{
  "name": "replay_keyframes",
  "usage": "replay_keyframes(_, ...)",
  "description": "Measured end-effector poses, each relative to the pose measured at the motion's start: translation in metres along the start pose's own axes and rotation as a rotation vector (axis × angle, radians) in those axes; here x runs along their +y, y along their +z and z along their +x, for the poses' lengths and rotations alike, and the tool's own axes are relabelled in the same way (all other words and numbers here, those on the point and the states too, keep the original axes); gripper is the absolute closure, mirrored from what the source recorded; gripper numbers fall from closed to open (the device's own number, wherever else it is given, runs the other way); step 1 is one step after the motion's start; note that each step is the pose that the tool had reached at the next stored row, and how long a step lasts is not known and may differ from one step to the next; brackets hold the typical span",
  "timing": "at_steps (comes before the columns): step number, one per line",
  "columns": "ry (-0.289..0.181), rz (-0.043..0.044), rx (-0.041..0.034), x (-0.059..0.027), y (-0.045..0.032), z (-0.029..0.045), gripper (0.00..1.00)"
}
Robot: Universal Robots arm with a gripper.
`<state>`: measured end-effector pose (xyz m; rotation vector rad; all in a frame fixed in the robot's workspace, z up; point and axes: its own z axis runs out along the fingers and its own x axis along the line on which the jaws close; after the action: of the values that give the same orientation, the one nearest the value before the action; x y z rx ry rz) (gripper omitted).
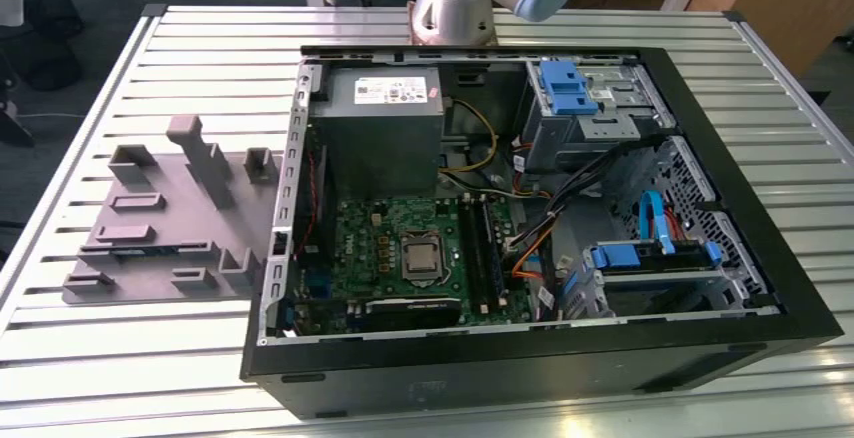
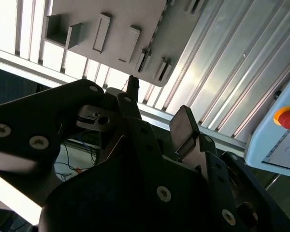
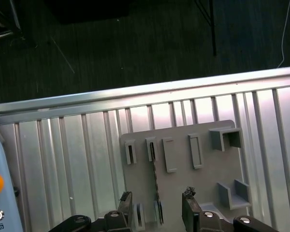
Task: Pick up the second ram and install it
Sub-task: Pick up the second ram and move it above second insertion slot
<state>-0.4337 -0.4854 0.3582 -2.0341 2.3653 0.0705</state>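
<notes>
The second ram (image 3: pixel 155 180) stands on its long edge in the grey holder plate (image 3: pixel 183 174), seen as a thin dark strip. In the exterior view it is a thin dark and blue line (image 1: pixel 147 249) on the plate (image 1: pixel 160 218), at the exterior view's left of the computer case. My gripper (image 3: pixel 157 199) hangs some way above the plate, open, with the ram's edge lined up between the two black fingertips (image 3: pixel 189 195) and nothing held. One finger pad (image 2: pixel 183 126) also appears in the second wrist view.
The open computer case (image 1: pixel 534 348) lies on the slatted metal table (image 1: pixel 147 358), with the green motherboard (image 1: pixel 367 248) and its long black slots (image 1: pixel 478 248) inside. Cables (image 1: pixel 534 238) and blue drive brackets crowd the case. A panel with a red button (image 2: pixel 286 118) stands beside the table.
</notes>
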Motion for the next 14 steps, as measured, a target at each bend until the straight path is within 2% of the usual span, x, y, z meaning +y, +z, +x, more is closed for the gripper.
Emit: replay_keyframes(14, 0.000, -0.0071, 0.0011, -0.0033, 0.0079, -0.0001, 0.47)
